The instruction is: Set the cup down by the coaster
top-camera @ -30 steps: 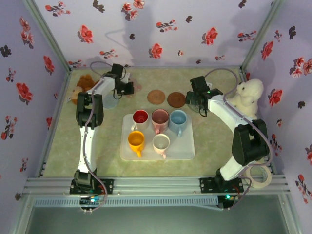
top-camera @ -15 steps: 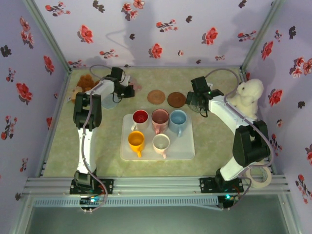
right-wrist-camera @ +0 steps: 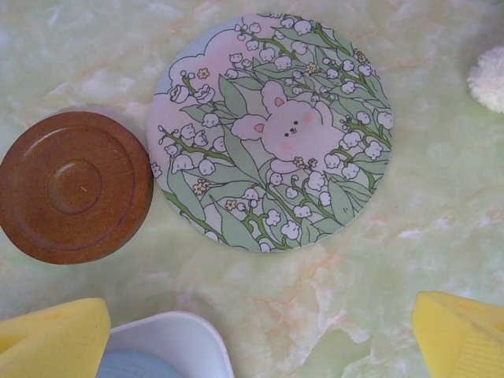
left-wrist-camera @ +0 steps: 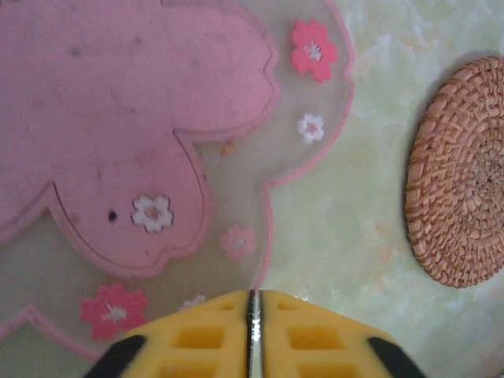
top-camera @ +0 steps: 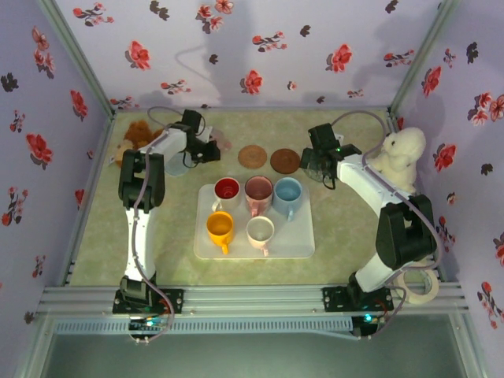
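Five cups (top-camera: 257,191) sit on the white tray (top-camera: 303,244), mid-frame, none by a coaster yet. My right claw (right-wrist-camera: 260,342) is wide open and empty near the bunny coaster (right-wrist-camera: 272,130), ready, I think, to fit a cup. My left claw (left-wrist-camera: 253,319) is pinched shut on nothing over the pink coaster (left-wrist-camera: 118,102).

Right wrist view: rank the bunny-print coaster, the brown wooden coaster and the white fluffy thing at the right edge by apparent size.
1. bunny-print coaster, clearly the largest.
2. brown wooden coaster.
3. white fluffy thing, smallest as seen, but the frame edge cuts it off, so its full size is unsure.
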You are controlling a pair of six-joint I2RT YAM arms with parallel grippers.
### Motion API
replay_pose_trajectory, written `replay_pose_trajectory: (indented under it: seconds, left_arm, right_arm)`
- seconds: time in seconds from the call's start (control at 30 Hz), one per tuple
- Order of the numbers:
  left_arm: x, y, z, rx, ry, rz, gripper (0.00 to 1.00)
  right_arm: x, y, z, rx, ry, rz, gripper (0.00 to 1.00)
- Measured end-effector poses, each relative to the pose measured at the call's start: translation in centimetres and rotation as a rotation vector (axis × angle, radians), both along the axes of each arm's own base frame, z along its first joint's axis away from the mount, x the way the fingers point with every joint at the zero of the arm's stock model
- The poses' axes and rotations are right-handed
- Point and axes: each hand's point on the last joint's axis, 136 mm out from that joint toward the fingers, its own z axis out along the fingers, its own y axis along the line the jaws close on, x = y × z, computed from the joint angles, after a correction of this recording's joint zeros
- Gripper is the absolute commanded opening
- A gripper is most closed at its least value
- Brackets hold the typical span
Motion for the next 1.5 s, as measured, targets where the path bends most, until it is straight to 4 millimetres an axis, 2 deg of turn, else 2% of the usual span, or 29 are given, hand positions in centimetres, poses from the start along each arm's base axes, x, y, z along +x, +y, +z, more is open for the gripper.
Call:
replay_pose_trajectory:
  seconds: [0.1,0.17,0.3,0.43,0.67,0.83,1.0,1.17,1.5]
  left_arm:
    - [-0.1,0.4,0.7,0.001,0.013,0.029,0.28]
    - [0.1,1.0,1.6,-0.001,0.006,0.054,0.36]
    - [0.9,2.8,3.3,0.007,-0.021,0.11,0.38]
    - [2.3,5.4,4.5,0.048,-0.054,0.176,0.42]
    - [5.0,8.8,4.9,0.127,-0.102,0.251,0.62]
    - [6.3,9.2,2.9,0.176,-0.092,0.241,0.66]
    - [6.2,9.3,0.2,0.201,-0.046,0.219,0.65]
    - [6.2,8.6,0.5,0.181,-0.048,0.194,0.64]
    - [5.2,5.1,0.4,0.135,-0.047,0.085,0.63]
  right_arm:
    - [0.0,0.0,0.0,0.0,0.0,0.0,0.99]
    - [0.0,0.0,0.0,0.0,0.0,0.0,0.99]
    - [0.0,0.0,0.0,0.0,0.0,0.0,0.99]
    - [0.0,0.0,0.0,-0.003,0.001,0.005,0.99]
    - [0.0,0.0,0.0,-0.004,0.001,0.006,0.99]
    - [0.0,-0.1,0.0,-0.004,0.001,0.004,0.99]
    - [0.0,-0.2,0.0,-0.01,0.003,0.011,0.99]
    - [0.0,-0.2,0.0,-0.01,0.003,0.011,0.99]
    - [0.0,-0.2,0.0,-0.01,0.003,0.011,0.99]
